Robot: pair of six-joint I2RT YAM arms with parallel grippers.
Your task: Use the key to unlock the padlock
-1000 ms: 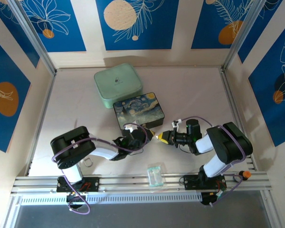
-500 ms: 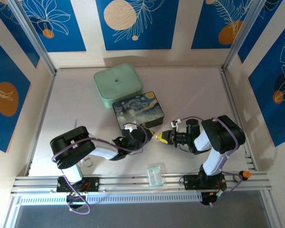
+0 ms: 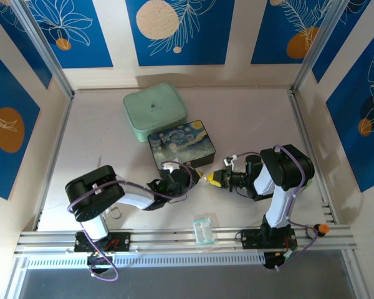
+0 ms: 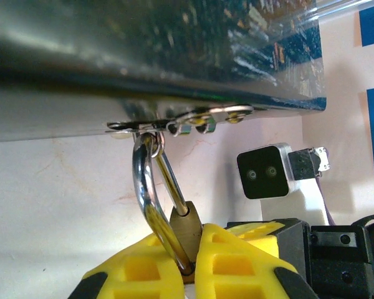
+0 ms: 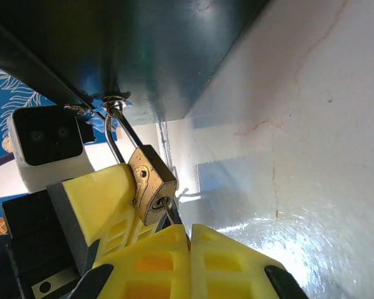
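On the tabletop (image 3: 255, 124), a starry-night box (image 3: 182, 146) is seen at frame centre. The left end effector (image 4: 192, 256) is clamped tight on the brass padlock (image 4: 186, 225), lower centre, whose shackle is hung through the box hasp (image 4: 193, 118). The right end effector (image 5: 188, 240) is closed on the key (image 5: 169, 209), tip touching the padlock's base.

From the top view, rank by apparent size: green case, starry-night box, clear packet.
1. green case, only slightly bigger than the next
2. starry-night box
3. clear packet, clearly the smallest
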